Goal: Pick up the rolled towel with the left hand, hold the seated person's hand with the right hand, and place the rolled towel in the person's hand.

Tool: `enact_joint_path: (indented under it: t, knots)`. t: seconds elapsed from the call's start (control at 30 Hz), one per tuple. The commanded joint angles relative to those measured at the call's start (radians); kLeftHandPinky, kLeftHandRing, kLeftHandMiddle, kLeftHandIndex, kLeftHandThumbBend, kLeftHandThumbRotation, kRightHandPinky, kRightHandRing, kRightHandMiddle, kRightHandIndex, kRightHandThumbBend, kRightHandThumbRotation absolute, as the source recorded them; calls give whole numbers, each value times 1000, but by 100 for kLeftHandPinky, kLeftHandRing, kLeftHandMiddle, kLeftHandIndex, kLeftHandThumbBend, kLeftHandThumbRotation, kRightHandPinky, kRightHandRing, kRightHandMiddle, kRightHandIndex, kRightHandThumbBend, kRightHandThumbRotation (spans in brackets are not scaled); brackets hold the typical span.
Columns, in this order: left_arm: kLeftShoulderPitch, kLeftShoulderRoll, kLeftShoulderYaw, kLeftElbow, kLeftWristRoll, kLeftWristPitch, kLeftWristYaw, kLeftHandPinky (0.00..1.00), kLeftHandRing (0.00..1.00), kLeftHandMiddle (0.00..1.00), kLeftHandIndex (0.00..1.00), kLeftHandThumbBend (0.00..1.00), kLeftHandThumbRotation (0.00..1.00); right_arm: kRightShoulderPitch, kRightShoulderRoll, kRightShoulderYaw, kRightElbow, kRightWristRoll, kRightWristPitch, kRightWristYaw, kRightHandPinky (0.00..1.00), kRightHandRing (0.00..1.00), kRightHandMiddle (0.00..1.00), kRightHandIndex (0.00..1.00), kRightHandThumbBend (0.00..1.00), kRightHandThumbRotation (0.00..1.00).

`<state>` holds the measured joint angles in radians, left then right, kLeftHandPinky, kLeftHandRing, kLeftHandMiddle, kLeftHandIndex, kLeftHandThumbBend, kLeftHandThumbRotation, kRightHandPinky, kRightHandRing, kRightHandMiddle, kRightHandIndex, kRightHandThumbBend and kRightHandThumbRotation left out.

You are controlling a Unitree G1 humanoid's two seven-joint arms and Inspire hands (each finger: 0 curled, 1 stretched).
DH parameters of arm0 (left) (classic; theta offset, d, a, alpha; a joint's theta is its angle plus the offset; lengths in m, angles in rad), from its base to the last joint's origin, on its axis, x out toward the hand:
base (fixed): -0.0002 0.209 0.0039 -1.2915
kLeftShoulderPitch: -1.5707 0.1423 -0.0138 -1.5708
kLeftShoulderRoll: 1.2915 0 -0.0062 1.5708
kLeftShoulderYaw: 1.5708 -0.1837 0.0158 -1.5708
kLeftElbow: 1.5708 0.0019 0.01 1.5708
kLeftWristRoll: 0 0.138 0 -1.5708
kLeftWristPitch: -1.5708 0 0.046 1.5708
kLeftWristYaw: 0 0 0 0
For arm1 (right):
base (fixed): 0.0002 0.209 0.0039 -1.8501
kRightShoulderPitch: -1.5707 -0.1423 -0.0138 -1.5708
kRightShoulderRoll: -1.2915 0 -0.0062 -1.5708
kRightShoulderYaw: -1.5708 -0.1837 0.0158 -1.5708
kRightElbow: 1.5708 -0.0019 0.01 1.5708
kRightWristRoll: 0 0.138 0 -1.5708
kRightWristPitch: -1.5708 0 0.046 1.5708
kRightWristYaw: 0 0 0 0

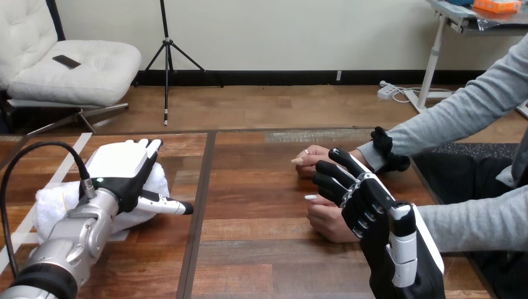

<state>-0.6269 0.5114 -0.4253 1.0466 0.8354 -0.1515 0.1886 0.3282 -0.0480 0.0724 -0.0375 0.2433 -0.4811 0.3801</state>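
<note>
towel: one white rolled towel [50,205] lies on the wooden surface [261,205] at the view's left. the left hand [121,167] rests flat on top of it, fingers [146,147] stretched straight and pointing away, thumb [167,204] stuck out sideways over the surface. nothing is wrapped round the roll, so it is not yet gripped or lifted.

well apart, at the right, the right hand [373,208] reaches forward with its fingers [330,177] spread and loosely extended. they lie over the person's nearer hand [330,221] and just beside the person's farther hand [314,159] (whether they touch the skin i cannot tell, and no finger is seen curled round either one).

my reading is that the first step, the grasp of the towel, is in hand, and the hold on the person's hand is only being set up. next the left hand needs to close fingers and thumb round the roll and raise it. the right hand must settle under or round one of the person's hands so that a palm is offered up, since both seem to lie palm down now.

count: one towel, two robot hands, two hands of the person.
</note>
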Motion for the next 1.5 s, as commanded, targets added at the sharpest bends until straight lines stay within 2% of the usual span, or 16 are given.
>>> enact_joint_path:
  t: [0.0, 0.53, 0.87, 1.07, 1.27, 1.47]
  knots:
    - [-88, 25, -13, 3, 5, 14, 30, 96, 100, 100, 100, 100, 75, -48, 9, -6, -33, 12, -26, -2, 89, 85, 86, 88, 90, 100]
    - [-98, 20, -17, 24, 4, 85, 75, 99, 100, 100, 100, 100, 77, -41, 7, -6, -32, 7, -30, -3, 89, 86, 86, 88, 90, 100]
    - [-104, 20, -6, 20, -17, 121, 60, 99, 100, 100, 100, 100, 74, -35, 8, -1, -40, 7, -32, -2, 89, 86, 85, 88, 90, 100]
    - [-103, 28, -2, 13, -28, 120, 40, 98, 100, 100, 100, 100, 73, -29, 11, -2, -44, 9, -34, -4, 88, 86, 85, 87, 90, 100]
    - [-101, 35, -5, 4, -31, 127, 9, 99, 100, 100, 100, 100, 77, -21, 10, -2, -49, 11, -35, -6, 88, 86, 85, 87, 90, 100]
    - [-96, 39, -6, 1, -30, 126, 9, 100, 100, 100, 100, 100, 79, -15, 9, -3, -52, 8, -37, -7, 87, 86, 85, 87, 90, 100]
